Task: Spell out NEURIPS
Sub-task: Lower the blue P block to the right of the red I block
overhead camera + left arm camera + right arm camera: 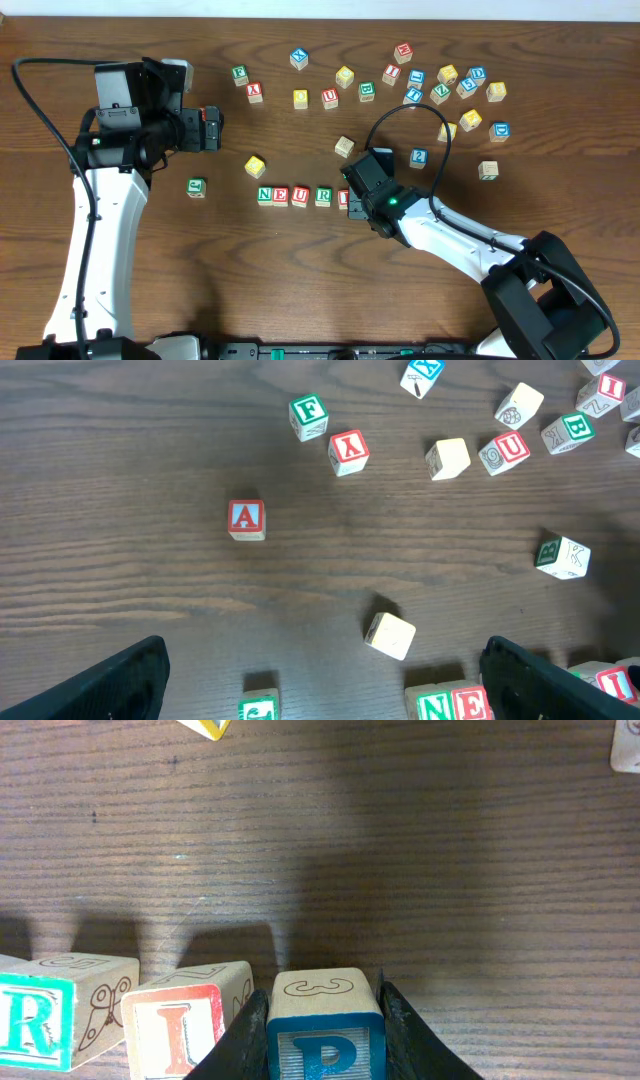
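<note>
The right gripper (325,1045) is clamped on the blue P cube (322,1010) at the bottom middle of the wrist view. To its left come the red I cube (185,1020), just beside it, and then the green R cube (40,1015). Overhead, the N cube (265,195), E cube (282,195) and U cube (301,196) start the row at lower centre, and a yellow cube (255,165) lies just above its left end. The left gripper (212,128) hangs wide open at upper left.

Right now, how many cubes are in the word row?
6: N, E, U, R, I side by side, then P beside I, gripped by the right tool; overhead, the gripper hides P and part of I.
</note>
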`<action>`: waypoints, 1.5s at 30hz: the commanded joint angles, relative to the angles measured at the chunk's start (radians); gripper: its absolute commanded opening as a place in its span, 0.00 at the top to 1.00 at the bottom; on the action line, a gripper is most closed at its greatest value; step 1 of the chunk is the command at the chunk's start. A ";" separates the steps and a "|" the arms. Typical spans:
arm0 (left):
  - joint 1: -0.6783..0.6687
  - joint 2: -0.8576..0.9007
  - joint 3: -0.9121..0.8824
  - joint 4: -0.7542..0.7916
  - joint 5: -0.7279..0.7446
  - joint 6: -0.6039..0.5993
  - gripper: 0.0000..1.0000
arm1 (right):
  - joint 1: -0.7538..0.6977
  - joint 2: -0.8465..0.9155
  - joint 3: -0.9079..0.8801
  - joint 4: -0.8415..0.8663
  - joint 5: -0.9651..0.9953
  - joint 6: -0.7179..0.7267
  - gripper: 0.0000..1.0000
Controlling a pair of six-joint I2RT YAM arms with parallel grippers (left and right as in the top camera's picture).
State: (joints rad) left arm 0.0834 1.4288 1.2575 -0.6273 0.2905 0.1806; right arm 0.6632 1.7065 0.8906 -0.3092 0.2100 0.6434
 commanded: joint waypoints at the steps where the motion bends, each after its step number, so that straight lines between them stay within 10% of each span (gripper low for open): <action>1: 0.003 -0.004 0.023 -0.001 0.012 -0.002 0.02 | -0.003 0.014 -0.003 0.004 0.024 -0.014 0.84; 13: 0.003 -0.004 0.023 -0.001 0.012 -0.002 0.02 | -0.003 0.014 -0.003 0.003 0.023 -0.017 0.81; 19: 0.003 -0.004 0.023 -0.001 0.012 -0.002 0.02 | -0.003 0.014 -0.003 0.003 0.023 -0.016 0.63; 45: 0.003 -0.004 0.023 -0.001 0.012 -0.002 0.02 | -0.003 0.014 -0.003 0.006 0.028 -0.016 0.64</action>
State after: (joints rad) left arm 0.0837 1.4288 1.2575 -0.6277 0.2901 0.1806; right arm 0.6632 1.7069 0.8906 -0.3080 0.2153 0.6315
